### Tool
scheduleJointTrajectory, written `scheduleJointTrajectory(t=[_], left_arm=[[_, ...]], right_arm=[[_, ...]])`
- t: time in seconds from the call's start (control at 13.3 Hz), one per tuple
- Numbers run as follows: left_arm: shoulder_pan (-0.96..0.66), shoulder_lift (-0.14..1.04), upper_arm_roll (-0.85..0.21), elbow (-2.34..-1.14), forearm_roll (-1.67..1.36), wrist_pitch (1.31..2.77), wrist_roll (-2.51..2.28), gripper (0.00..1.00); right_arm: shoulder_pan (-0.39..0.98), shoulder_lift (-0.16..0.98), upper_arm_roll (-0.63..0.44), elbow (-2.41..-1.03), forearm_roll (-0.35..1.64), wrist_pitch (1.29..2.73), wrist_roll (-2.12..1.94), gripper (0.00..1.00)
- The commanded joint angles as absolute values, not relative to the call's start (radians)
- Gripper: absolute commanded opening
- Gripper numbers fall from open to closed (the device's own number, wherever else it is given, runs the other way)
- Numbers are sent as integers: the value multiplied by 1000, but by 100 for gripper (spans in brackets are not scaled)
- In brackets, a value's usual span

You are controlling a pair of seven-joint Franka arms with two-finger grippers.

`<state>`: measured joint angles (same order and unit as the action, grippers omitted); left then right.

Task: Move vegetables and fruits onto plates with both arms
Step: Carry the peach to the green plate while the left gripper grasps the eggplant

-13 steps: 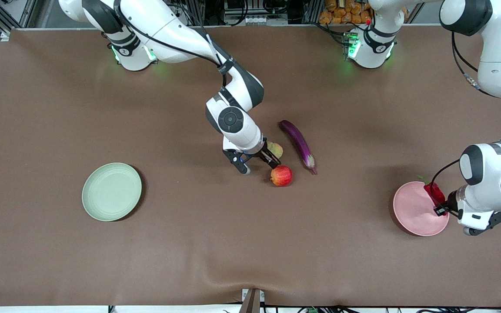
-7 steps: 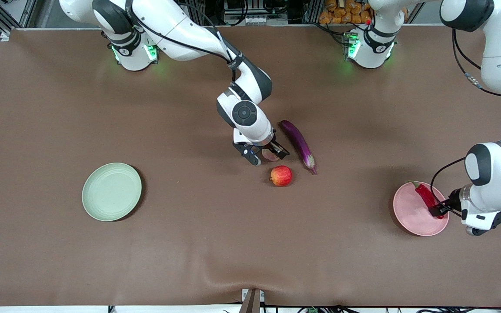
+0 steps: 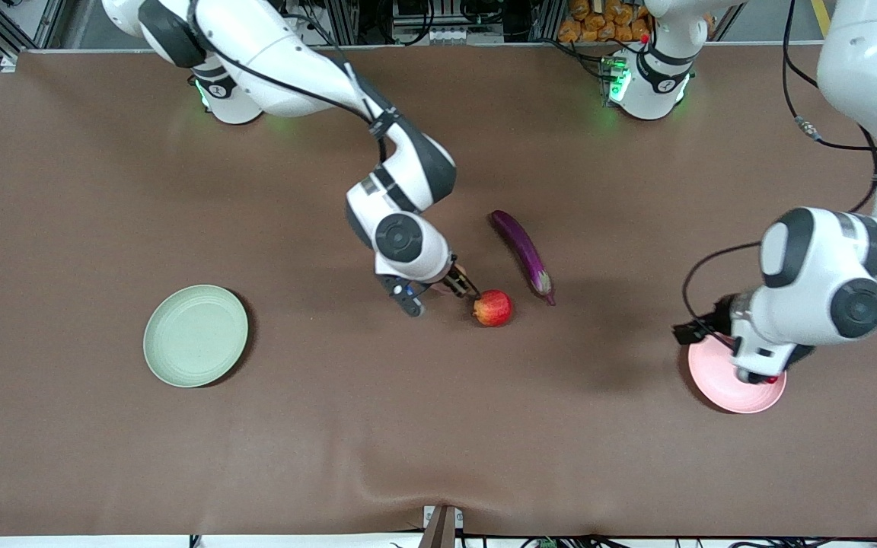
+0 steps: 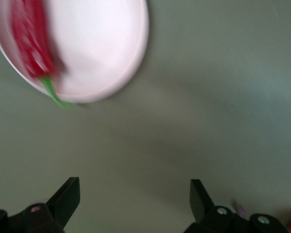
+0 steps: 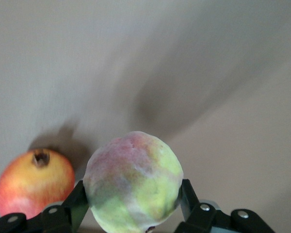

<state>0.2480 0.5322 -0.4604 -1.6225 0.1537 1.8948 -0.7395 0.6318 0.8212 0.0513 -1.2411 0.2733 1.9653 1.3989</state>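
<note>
My right gripper (image 3: 438,291) (image 5: 132,194) is shut on the pale yellow-green fruit with a pink blush (image 5: 133,182), just above the table beside the red apple (image 3: 492,307) (image 5: 34,182). In the front view the hand hides most of that fruit. The purple eggplant (image 3: 522,255) lies a little toward the left arm's end from the apple. My left gripper (image 3: 701,326) (image 4: 134,187) hangs open and empty over the table at the rim of the pink plate (image 3: 735,392) (image 4: 102,43). The red chili pepper (image 4: 33,43) lies on that plate. The mint green plate (image 3: 195,335) sits bare toward the right arm's end.
The brown table cover has a raised fold (image 3: 438,487) near its edge closest to the front camera. Both arm bases (image 3: 229,95) (image 3: 648,84) stand along the table's edge farthest from that camera.
The left gripper opened, left the chili on the pink plate and swung up toward the table's middle. The right gripper closed on the yellow-green fruit beside the red apple.
</note>
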Motion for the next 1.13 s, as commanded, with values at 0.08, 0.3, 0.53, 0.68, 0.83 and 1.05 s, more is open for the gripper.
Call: scheduleJointTrajectory(t=[0.08, 0.3, 0.53, 0.68, 0.83, 1.05], left_arm=[[255, 443, -644, -1810, 152, 1995, -1035, 100], [218, 422, -738, -1974, 172, 2203, -1161, 100], [141, 422, -735, -2110, 196, 2396, -1293, 100], [118, 471, -735, -2138, 323, 2447, -1427, 100], [107, 541, -733, -2140, 522, 2448, -1582, 100], [115, 653, -727, -2105, 746, 2451, -1773, 98]], right_arm=[[476, 733, 26, -1252, 243, 1740, 1082, 0], [381, 691, 5, -1297, 42, 1648, 863, 0], [217, 592, 5, -1435, 17, 1667, 547, 0], [109, 566, 5, -1509, 17, 1722, 335, 0], [26, 563, 5, -1596, 18, 1832, 180, 0], [-24, 564, 5, -1722, 18, 1995, 74, 0]])
